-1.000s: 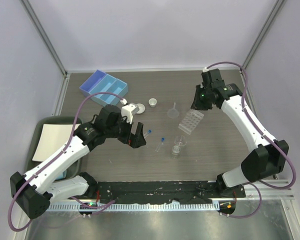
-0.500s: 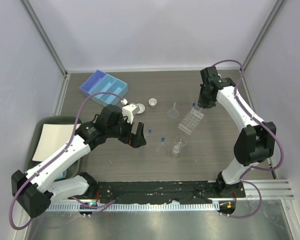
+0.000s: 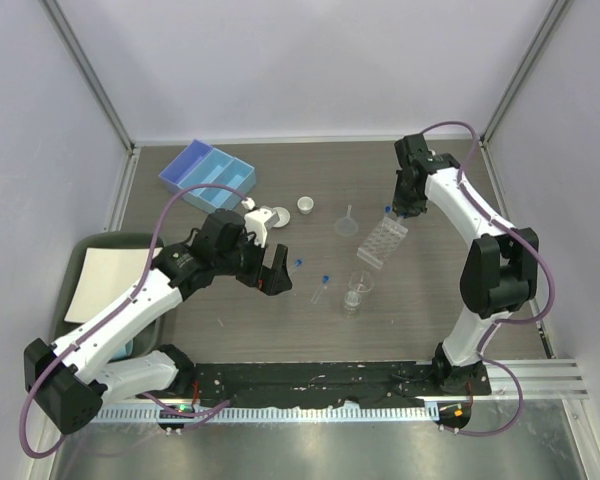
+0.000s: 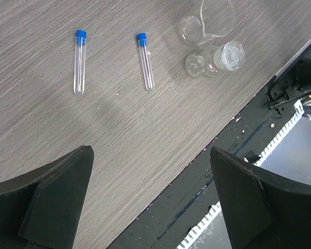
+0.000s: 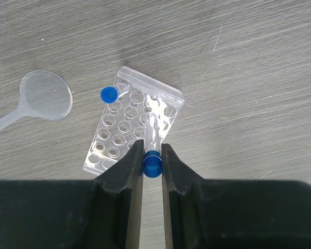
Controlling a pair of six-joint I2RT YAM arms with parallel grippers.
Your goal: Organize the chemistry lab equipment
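Observation:
My right gripper [image 5: 152, 155] is shut on the blue cap of a clear test tube [image 5: 153, 130], which points down over the clear plastic tube rack [image 5: 110, 146]. Another blue-capped tube [image 5: 109, 94] stands in the rack's far-left corner. The clear funnel [image 5: 45, 96] lies to the rack's left. In the left wrist view, two blue-capped tubes [image 4: 80, 62] [image 4: 145, 62] lie flat on the table beside the glass beaker [image 4: 212, 21]. My left gripper [image 4: 150, 153] hangs open and empty above the table's middle. Two white dishes [image 3: 305, 206] [image 3: 277, 215] sit mid-table.
A pale-blue compartment tray [image 3: 208, 175] stands at the back left. A green bin with white paper [image 3: 95, 275] lies off the table's left edge. A small clear glass piece [image 4: 215, 58] rests beside the beaker. A black rail [image 3: 310, 378] runs along the near edge.
The right arm has folded in toward the back right, bringing its held tube over the rack's far end. The left arm has barely moved.

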